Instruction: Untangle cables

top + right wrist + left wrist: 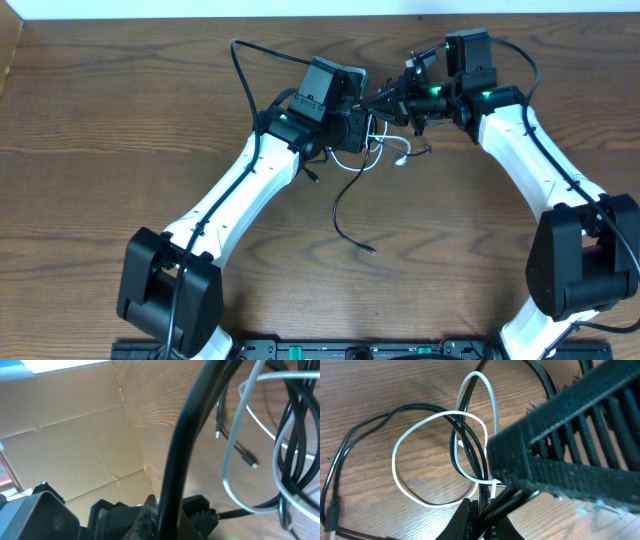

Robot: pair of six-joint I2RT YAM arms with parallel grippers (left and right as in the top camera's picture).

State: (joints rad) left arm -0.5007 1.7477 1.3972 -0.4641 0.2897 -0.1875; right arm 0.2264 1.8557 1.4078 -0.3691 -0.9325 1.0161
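The cables lie tangled at the table's far middle. A white cable forms a loop on the wood, and thin black cables thread through it. One black cable's tail trails toward the front and ends in a plug. My left gripper is shut on a bunch of black and white strands at the tangle's edge. Just above the tangle, my right gripper is shut on a black cable that runs up from its jaws. The white cable hangs beside it. Both grippers nearly touch in the overhead view.
A cardboard box wall stands beyond the table's left edge. The right gripper's black body fills the left wrist view's upper right. The left arm's own thick black cable arcs over the table at the back left.
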